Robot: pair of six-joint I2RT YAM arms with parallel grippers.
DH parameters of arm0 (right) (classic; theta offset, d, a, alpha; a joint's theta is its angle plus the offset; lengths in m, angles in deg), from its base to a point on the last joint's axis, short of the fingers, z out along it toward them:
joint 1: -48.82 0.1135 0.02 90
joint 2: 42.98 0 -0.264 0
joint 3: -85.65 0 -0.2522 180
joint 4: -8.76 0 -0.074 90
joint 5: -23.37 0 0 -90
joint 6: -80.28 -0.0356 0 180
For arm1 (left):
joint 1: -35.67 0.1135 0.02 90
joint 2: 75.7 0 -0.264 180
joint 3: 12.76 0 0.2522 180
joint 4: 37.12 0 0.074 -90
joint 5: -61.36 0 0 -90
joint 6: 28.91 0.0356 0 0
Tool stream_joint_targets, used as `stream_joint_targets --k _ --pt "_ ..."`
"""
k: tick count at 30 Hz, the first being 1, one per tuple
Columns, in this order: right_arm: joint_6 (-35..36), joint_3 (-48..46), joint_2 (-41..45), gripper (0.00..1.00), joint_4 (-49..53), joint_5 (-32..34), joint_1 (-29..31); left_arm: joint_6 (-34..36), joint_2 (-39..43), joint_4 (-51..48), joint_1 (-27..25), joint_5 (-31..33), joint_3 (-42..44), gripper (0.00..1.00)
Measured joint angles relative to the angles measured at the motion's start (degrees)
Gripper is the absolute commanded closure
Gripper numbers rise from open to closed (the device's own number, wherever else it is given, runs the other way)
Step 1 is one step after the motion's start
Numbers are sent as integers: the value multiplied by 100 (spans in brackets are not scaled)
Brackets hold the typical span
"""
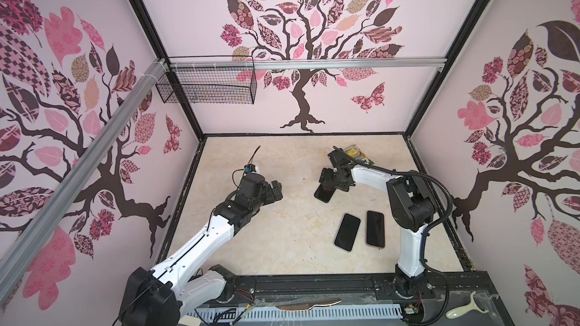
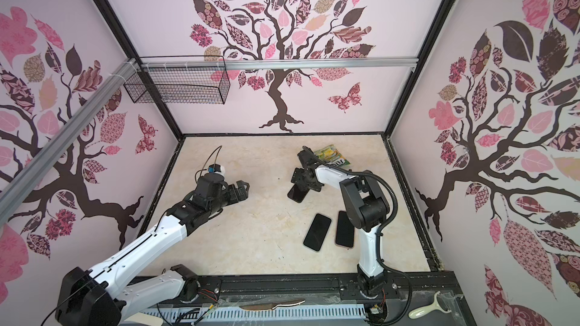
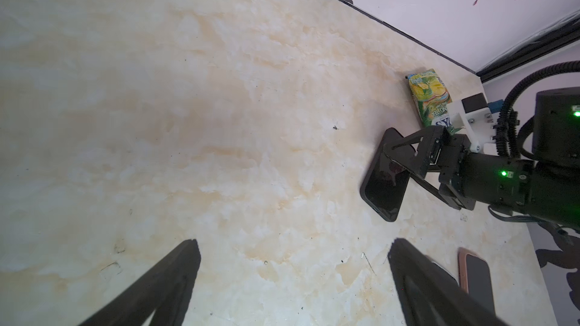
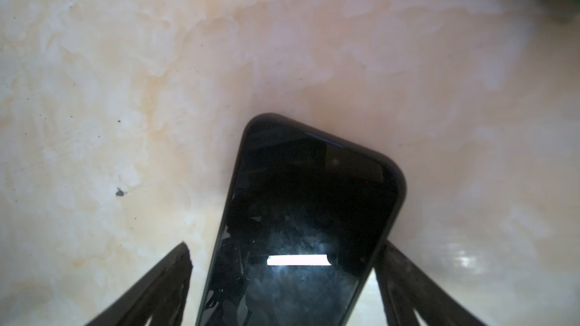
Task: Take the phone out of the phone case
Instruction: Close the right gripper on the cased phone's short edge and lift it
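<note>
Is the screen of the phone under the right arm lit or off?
Off: the phone has a black screen, showing only reflections.

Black phone [image 1: 322, 196] — far end hidden under right gripper [image 1: 333, 183] in both top views, near end out of frame in right wrist view; cased or bare, can't tell. Packet [image 1: 356, 151] at table's [image 1: 282, 246] 1 o'clock half behind right arm. Pink-rimmed phone [image 3: 474, 277] — clipped in left wrist view.

Overhead pair, close wrists, shared phone [image 4: 301, 199]
</note>
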Motion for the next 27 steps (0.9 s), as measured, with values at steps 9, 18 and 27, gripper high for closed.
stream_joint_targets --k 9,18,27 --pt "2 1484 -942 7 802 590 269 7 223 -247 -2 11 74 2" --pt "125 2710 -1687 8 1611 1047 385 -22 286 -273 -2 2 227 2" --pt "350 2929 -1823 18 1985 1268 485 -24 332 -275 -2 50 258 2"
